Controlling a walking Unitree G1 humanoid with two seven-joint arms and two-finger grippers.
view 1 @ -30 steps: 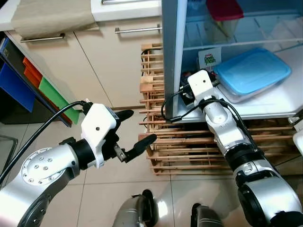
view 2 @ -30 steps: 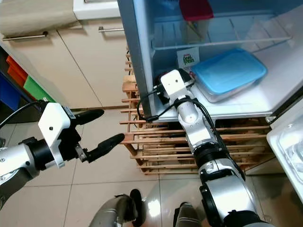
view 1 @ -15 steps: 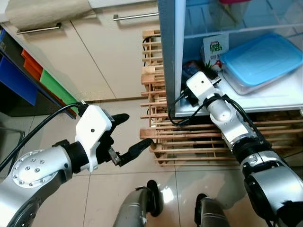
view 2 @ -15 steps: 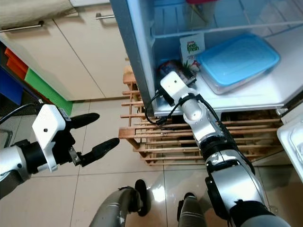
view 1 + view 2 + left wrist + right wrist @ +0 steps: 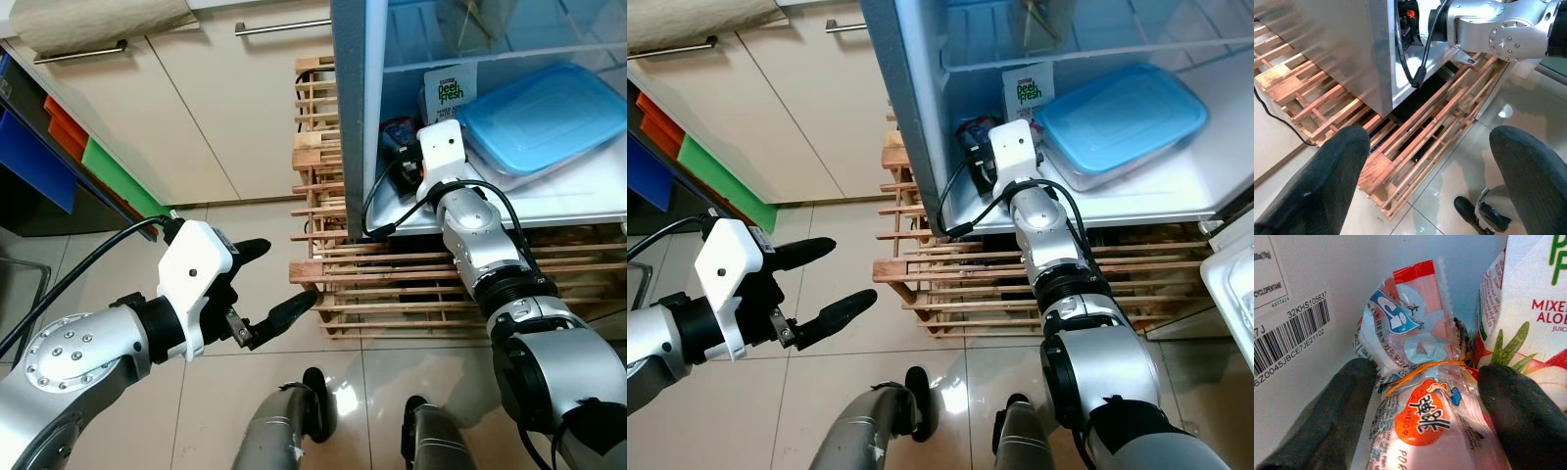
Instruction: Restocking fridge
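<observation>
We are at the placing step: our right pincer (image 5: 1420,396) is clamped on the red-and-white plastic food packet (image 5: 1422,396) on the white fridge shelf (image 5: 549,201), at nine o'clock of the juice carton (image 5: 1533,298). Next, release and withdraw. Our left pincer (image 5: 260,289) hangs spread, empty.

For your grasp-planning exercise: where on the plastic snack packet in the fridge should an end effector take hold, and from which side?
Grip the snack packet just below its banded neck, where the filled body is firm; the crinkled top above would crumple. Come straight in from the open fridge front, as the right end effector does, one finger each side: the fridge wall and the juice carton flank it closely.
</observation>
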